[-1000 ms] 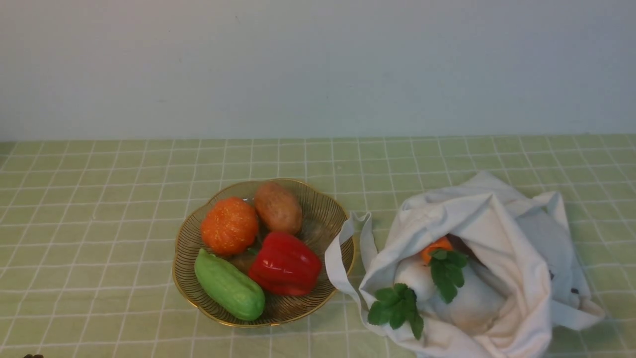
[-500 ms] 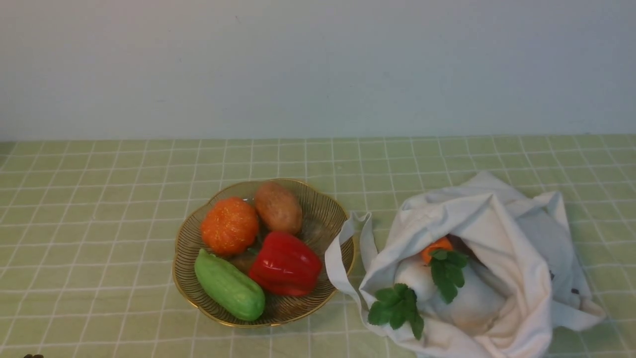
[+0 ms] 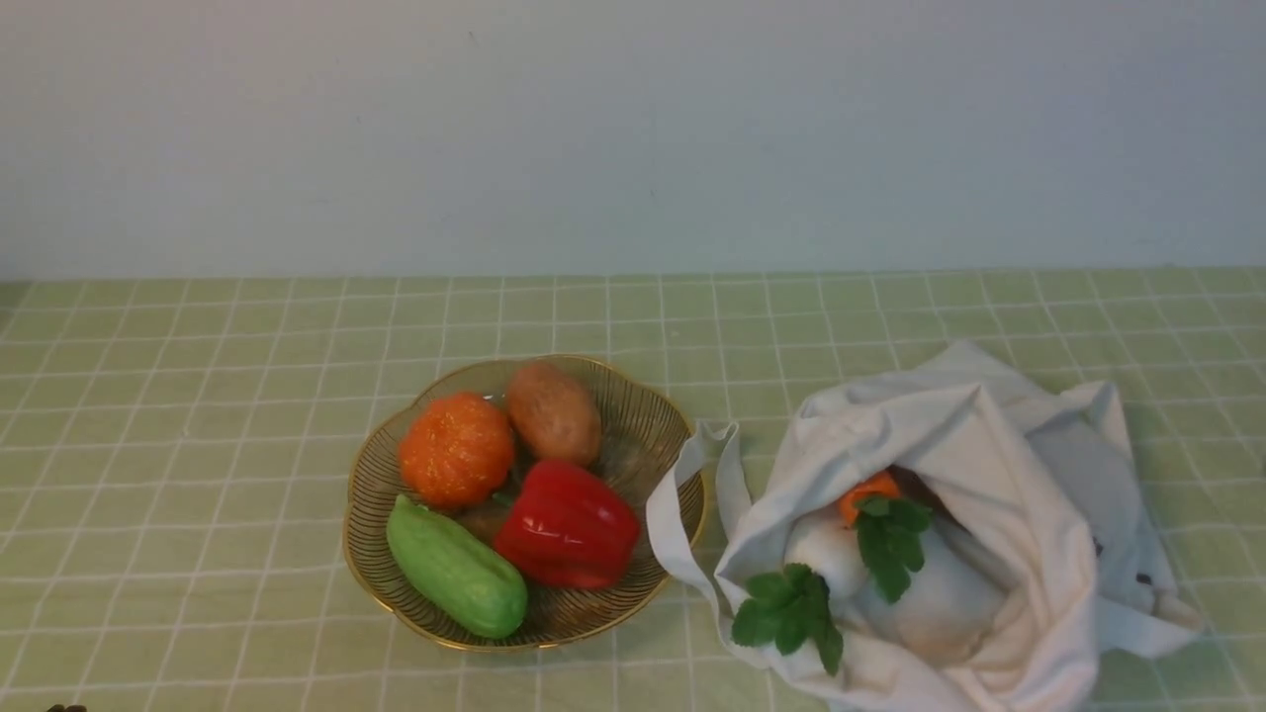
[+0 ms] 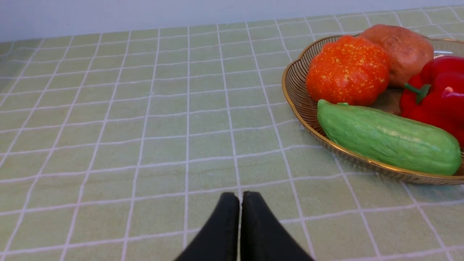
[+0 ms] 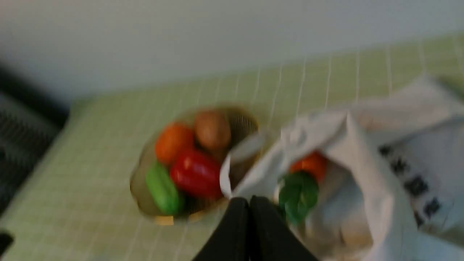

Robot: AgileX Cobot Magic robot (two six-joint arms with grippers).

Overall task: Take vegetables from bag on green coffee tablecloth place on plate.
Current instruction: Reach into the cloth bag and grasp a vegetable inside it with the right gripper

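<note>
The off-white bag (image 3: 999,445) lies open at the right on the green tablecloth (image 3: 198,415). In its mouth are a white radish (image 3: 930,603) with green leaves (image 3: 791,608) and an orange carrot (image 3: 865,491). No aubergine shows. The gold wire plate (image 3: 648,425) stands left of the bag, with a bag strap over its rim. Neither gripper shows in the front view. My left gripper (image 4: 240,197) is shut and empty, low over the cloth, apart from the plate (image 4: 295,94). My right gripper (image 5: 249,201) is shut and empty, raised but not over the bag; that view is blurred.
The plate holds an orange pumpkin (image 3: 457,448), a brown potato (image 3: 554,412), a red pepper (image 3: 567,526) and a green gourd (image 3: 457,569). A pale wall stands behind the table. A dark area lies beyond the table's edge (image 5: 21,119).
</note>
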